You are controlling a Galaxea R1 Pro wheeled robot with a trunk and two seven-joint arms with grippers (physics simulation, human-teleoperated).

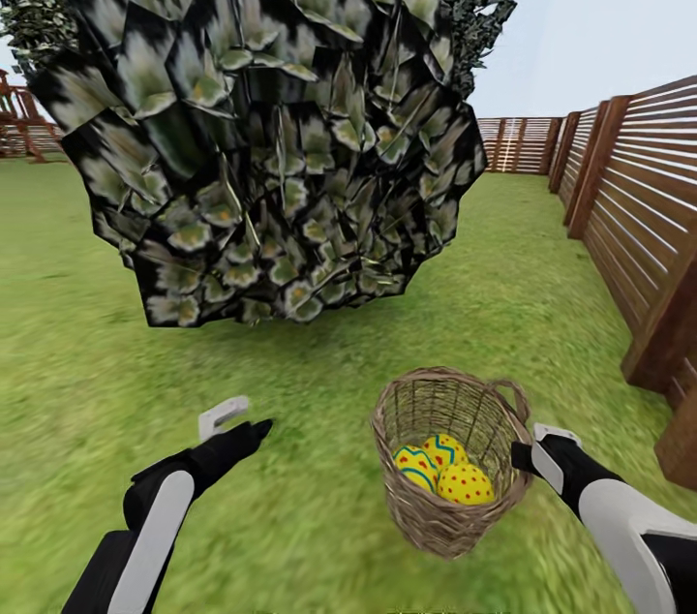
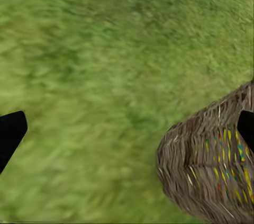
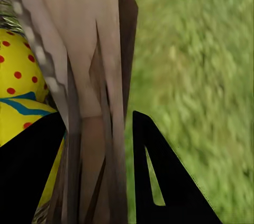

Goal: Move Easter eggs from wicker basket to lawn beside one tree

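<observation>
The round brown woven wicker basket sits tilted above the green grass lawn. Three small yellow eggs with blue zigzags and red dots lie inside it, touching.

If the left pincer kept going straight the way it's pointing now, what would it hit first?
Probably the lawn. The left pincer points forward and down at bare grass, with the basket off to one side of its line. Depth is unclear, so the basket's wall may only just be missed.

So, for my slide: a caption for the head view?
Right claw grips the wicker basket rim, three Easter eggs inside; left claw open.
</observation>
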